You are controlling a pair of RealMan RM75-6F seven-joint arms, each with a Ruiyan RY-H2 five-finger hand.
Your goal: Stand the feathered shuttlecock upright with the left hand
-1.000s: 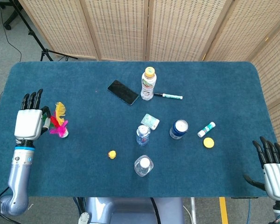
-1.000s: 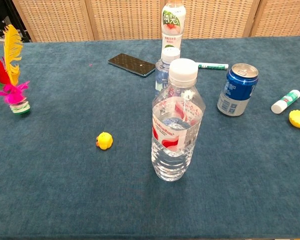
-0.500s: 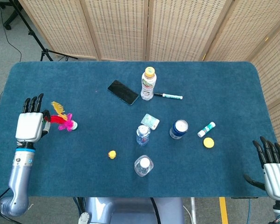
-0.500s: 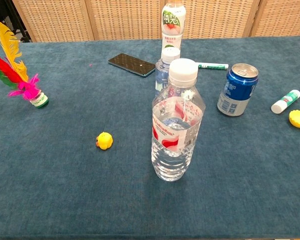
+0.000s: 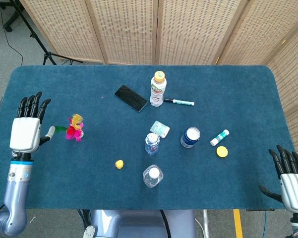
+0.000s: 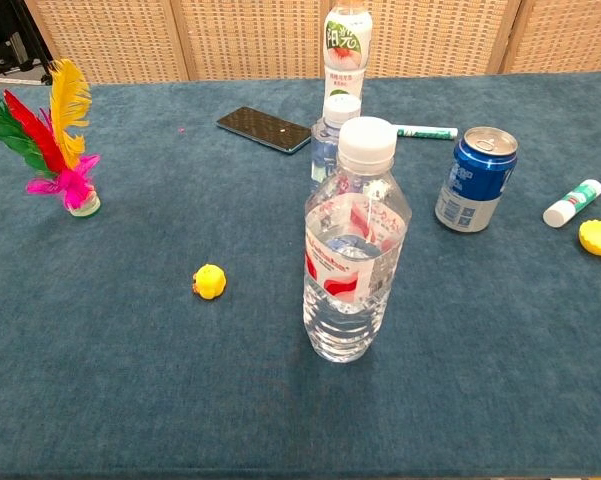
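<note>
The feathered shuttlecock (image 5: 74,129) stands on its small base on the blue table (image 5: 89,163) at the left. Its pink, red, yellow and green feathers (image 6: 50,135) point up and lean a little leftward in the chest view. My left hand (image 5: 26,130) hovers just left of it with fingers spread and holds nothing; its thumb lies close to the tip of the green feather. The chest view does not show this hand. My right hand (image 5: 291,186) hovers open at the table's near right corner.
A black phone (image 5: 131,97), a tall drink bottle (image 5: 158,89) and a marker (image 5: 179,102) lie mid-table. Two water bottles (image 5: 152,144) (image 5: 152,176), a blue can (image 5: 190,137), a glue stick (image 5: 219,137) and a small yellow toy (image 5: 119,164) sit nearer.
The shuttlecock tipped over to the left, then came up again, and now stands further right. My left hand has let go and risen a little.
</note>
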